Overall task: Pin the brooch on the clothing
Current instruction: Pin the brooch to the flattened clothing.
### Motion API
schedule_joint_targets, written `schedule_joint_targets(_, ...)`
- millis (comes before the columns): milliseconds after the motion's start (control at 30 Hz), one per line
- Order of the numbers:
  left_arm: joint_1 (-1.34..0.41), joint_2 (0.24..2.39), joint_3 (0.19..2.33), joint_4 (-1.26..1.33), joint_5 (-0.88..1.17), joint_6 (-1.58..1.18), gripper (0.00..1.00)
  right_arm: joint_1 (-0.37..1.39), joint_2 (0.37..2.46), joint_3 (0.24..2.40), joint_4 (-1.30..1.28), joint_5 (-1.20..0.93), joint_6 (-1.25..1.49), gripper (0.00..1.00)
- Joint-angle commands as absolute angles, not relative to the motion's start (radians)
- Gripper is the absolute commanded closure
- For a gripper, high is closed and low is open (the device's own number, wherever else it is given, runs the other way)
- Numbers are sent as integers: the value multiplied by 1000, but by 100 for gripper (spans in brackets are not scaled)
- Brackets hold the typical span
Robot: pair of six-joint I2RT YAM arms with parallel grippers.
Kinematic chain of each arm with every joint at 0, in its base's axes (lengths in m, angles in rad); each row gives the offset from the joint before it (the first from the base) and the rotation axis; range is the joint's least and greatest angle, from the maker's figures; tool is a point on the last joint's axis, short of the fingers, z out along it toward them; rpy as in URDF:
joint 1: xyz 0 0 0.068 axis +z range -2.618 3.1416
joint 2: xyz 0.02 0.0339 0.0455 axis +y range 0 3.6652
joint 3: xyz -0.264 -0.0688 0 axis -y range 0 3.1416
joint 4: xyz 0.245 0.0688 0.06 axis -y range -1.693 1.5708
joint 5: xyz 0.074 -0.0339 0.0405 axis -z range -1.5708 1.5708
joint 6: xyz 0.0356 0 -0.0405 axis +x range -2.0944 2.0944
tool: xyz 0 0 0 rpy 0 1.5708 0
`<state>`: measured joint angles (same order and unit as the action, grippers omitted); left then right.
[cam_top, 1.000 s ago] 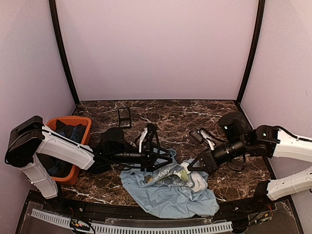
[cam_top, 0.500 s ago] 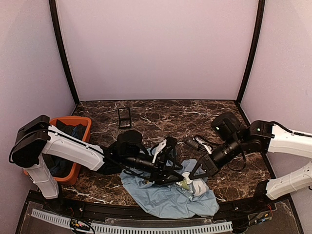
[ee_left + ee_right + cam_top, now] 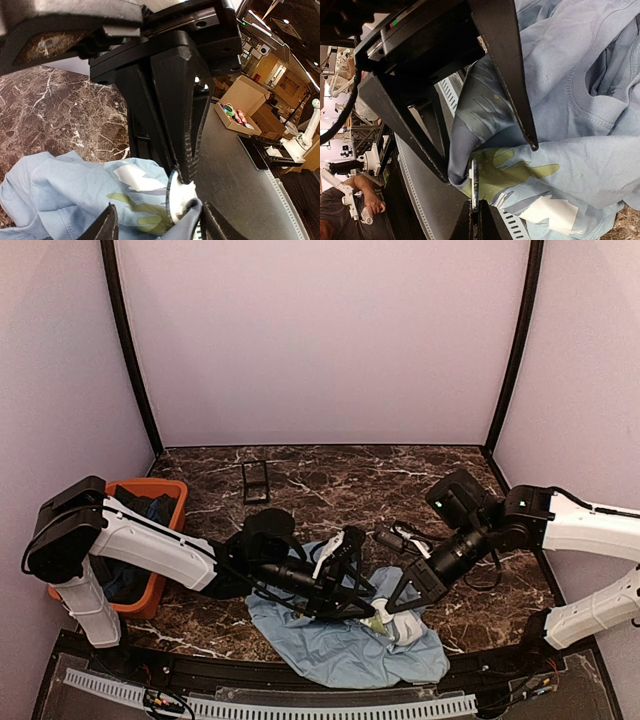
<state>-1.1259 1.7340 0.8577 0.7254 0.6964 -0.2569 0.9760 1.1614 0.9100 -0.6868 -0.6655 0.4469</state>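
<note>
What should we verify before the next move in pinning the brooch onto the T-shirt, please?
1. Right gripper shut on the brooch: ok, it pinches the disc by its edge.
2. Brooch against the T-shirt: ok, it sits at a raised fold of cloth.
3. Left gripper open, with a finger on each side of that fold: ok.
4. Left gripper holding the fold firmly: cannot tell.
5. Pin pushed through the cloth: cannot tell, since the brooch shows only its edge and its white face.
6. Room between the two grippers: not ok, they crowd the same fold.
</note>
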Motion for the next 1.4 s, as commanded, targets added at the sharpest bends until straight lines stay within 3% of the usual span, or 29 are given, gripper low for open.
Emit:
schedule_joint_targets(0,-1129,1744,877,754,744,-259,45,973,1168,938,-689,-703,430,100)
schedule_joint_targets(1367,-1149,1799,886,868,760,-317,51,974,1170,924,-593,-795,456,100)
